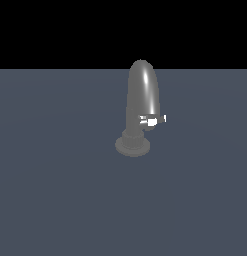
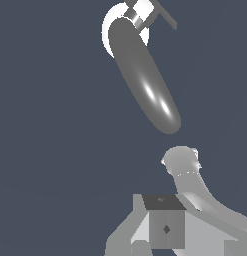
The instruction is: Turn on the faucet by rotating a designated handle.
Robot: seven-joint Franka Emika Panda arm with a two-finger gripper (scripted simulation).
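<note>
Stands upright on the grey desk (image 1: pixel 55 200), near the exterior view's middle: the dark-grey faucet (image 1: pixel 143 95), with the silver-white handle (image 1: pixel 154 120) jutting toward the exterior view's right from its stem. In the wrist view, faucet (image 2: pixel 147 82) and handle (image 2: pixel 145 12) well apart from the pincer (image 2: pixel 165 227), nothing touching. Only grey-white pincer and arm parts visible at the frame edge; cannot tell whether open or closed. Arm absent from the exterior view.

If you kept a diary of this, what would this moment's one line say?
faucet: upright | handle: untouched, sticking sideways | claw: not clearly seen, apart from faucet | step: approach
</note>
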